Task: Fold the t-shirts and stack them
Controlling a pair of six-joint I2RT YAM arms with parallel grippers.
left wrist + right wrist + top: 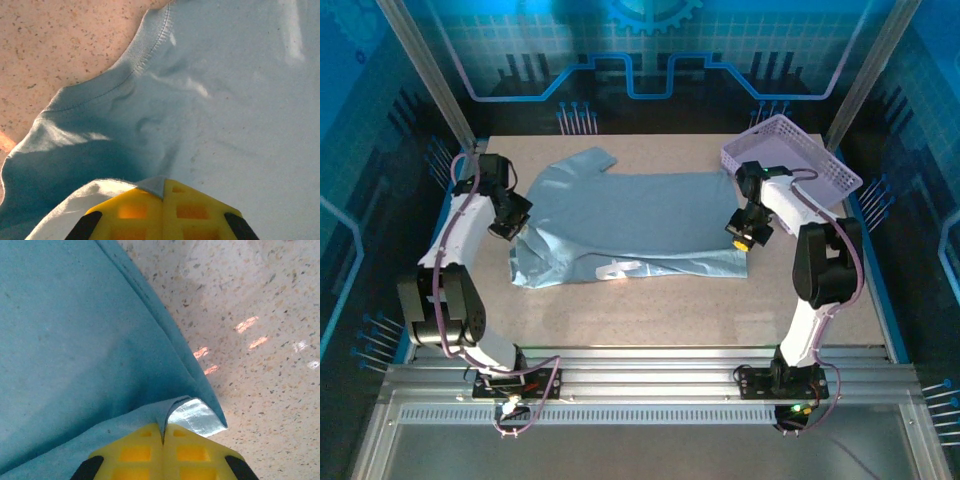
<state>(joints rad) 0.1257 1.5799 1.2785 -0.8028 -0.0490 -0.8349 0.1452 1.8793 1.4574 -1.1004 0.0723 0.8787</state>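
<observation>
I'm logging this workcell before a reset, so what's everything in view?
pale grey-blue thin fabric t-shirt: one, pale grey-blue, spread across the table's middle
lavender plastic lattice basket: one, lavender, far right corner of the table
speckled beige table: one, beige, under everything
left hand: one, yellow fingers, shut on the shirt's fabric at its left end, near the ribbed collar
right hand: one, yellow fingers, shut on the shirt's right corner

The speckled table [670,310] bears a spread grey-blue t-shirt [630,212] and a lavender basket [817,160] far right.
</observation>
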